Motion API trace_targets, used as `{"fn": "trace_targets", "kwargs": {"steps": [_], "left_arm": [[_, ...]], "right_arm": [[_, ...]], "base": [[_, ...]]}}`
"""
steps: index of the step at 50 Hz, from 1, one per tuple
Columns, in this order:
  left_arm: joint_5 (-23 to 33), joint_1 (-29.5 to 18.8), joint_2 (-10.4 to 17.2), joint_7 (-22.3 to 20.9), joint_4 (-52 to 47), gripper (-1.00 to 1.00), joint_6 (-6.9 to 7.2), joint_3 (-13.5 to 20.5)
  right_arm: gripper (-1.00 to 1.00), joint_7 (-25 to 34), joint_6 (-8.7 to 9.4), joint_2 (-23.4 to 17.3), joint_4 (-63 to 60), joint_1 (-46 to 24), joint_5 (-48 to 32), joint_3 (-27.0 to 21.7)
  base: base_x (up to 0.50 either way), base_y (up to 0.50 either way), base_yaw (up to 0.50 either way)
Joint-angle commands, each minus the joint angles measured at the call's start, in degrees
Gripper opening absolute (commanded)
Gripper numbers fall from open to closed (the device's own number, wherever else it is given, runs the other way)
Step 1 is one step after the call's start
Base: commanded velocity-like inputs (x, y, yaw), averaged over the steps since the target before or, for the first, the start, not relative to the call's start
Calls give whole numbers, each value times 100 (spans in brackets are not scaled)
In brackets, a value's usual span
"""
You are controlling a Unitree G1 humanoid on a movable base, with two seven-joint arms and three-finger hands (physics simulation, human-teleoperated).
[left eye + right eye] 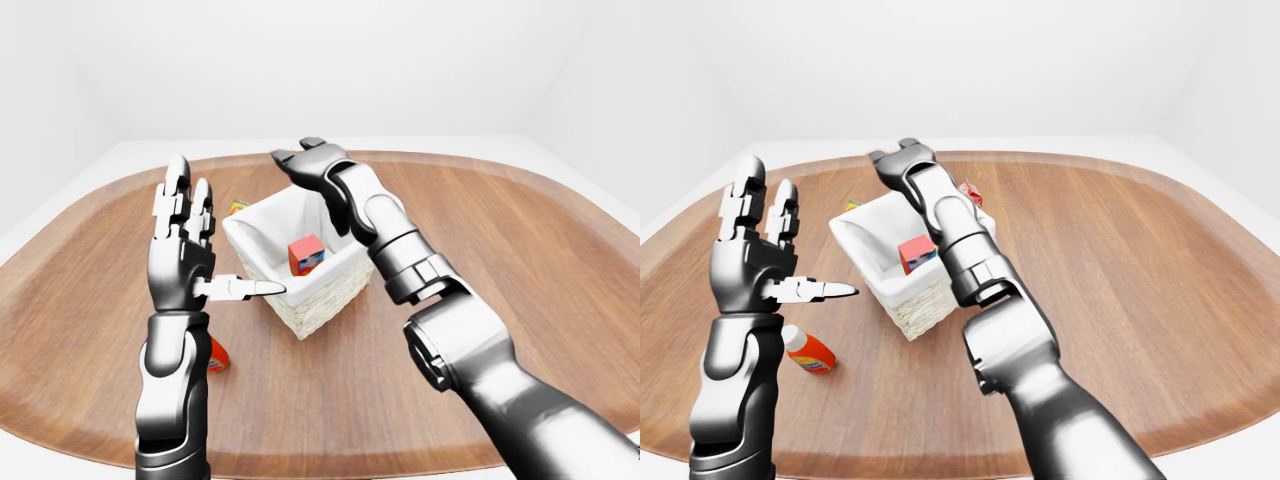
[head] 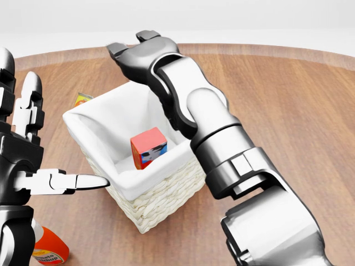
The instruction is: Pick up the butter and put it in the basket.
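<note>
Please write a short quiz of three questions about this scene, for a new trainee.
1. True or false: the butter lies inside the basket.
2. Which hand is raised above the basket's far rim: A) left hand, B) right hand?
3. Fill in: the orange bottle lies on the ____.

Key: 1 true; 2 B; 3 table.

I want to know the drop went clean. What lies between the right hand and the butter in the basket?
Nothing: in the head view the right hand hangs open above the basket, with only white lining between it and the butter.
</note>
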Motion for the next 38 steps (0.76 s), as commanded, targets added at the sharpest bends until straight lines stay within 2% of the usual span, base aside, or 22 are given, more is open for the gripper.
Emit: {"fn": "trace_targets", "kwargs": {"steps": [1, 2, 3, 5, 6, 7, 10, 16, 19, 27, 32, 36, 38], "left_arm": [[12, -38, 10, 16, -40, 100, 0, -7], [29, -47, 12, 14, -28, 100, 0, -23], [38, -76, 10, 19, -42, 100, 0, -43], [47, -103, 15, 22, -87, 100, 0, -50], [53, -109, 16, 19, -94, 100, 0, -52], [71, -105, 15, 14, -103, 100, 0, -68], [116, -123, 6, 3, -107, 100, 0, -108], [152, -208, 6, -5, -299, 100, 0, -125], [155, -249, 14, -11, -361, 100, 0, -128], [149, -246, 13, -27, -466, 100, 0, -110], [147, -241, 9, -15, -516, 100, 0, -109], [143, -217, 6, -14, -547, 100, 0, -105], [141, -194, 2, -13, -569, 100, 0, -100]], "right_arm": [[100, 1315, 0, -46, -2822, 1488, 2871, -623], [100, 1337, 0, 19, -3178, 1724, 3177, -563], [100, 1237, 0, 320, -3853, 2172, 3714, -671], [100, 756, 0, 336, -4493, 2621, 4518, -531], [100, 531, 74, 285, -4683, 2718, 4795, -447], [100, 157, 348, 400, -5107, 2884, 5285, -517], [100, -557, 998, 381, -5919, 3259, 6032, -379], [100, -2044, 1000, 483, -7242, 3966, 7044, -254], [100, -2511, 1000, 537, -7723, 4618, 7305, -11], [100, -3156, 1000, 622, -8214, 5937, 7601, 481], [100, -3283, 1000, 493, -8399, 6302, 7676, 521], [100, -3369, 812, 382, -8537, 6656, 7742, 522], [100, -3397, 820, 360, -8575, 6680, 7756, 508]], "base": [[0, 0, 0], [0, 0, 0], [0, 0, 0], [0, 0, 0], [0, 0, 0], [0, 0, 0], [0, 0, 0], [0, 0, 0], [0, 0, 0], [0, 0, 0], [0, 0, 0], [0, 0, 0], [0, 0, 0]]}}
